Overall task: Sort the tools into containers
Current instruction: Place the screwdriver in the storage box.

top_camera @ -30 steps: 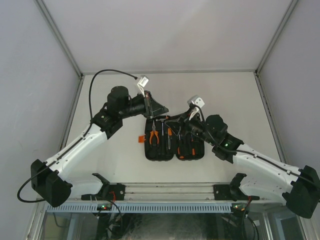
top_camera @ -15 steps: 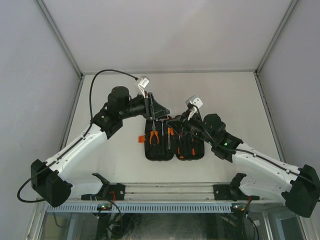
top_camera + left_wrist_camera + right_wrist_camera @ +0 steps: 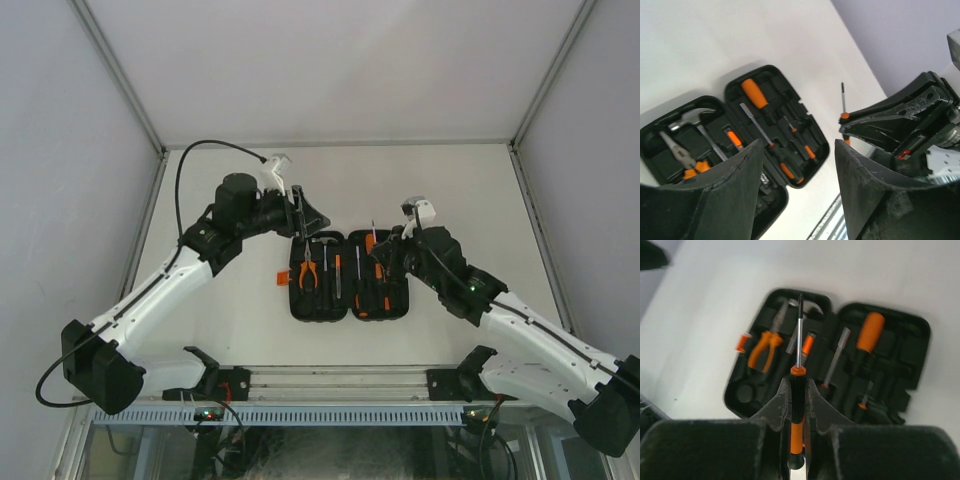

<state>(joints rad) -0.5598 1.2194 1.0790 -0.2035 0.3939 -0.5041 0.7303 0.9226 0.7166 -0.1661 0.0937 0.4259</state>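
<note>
Above the open tool case (image 3: 912, 325), the right gripper (image 3: 798, 390) clamps a black-and-orange screwdriver (image 3: 799, 335) by its handle, while the left gripper (image 3: 797, 160) hovers near the case's far edge, fingers spread wide, empty.

Overhead faces down; close wrist views share case (image 3: 912, 337).

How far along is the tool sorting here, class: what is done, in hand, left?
Done: pliers, hammer and several screwdrivers lie in slots of the open case. In hand: the right gripper is shut on a thin screwdriver above the case; the left gripper is open and empty. Left: seating that screwdriver; no other loose tool is in view.
</note>
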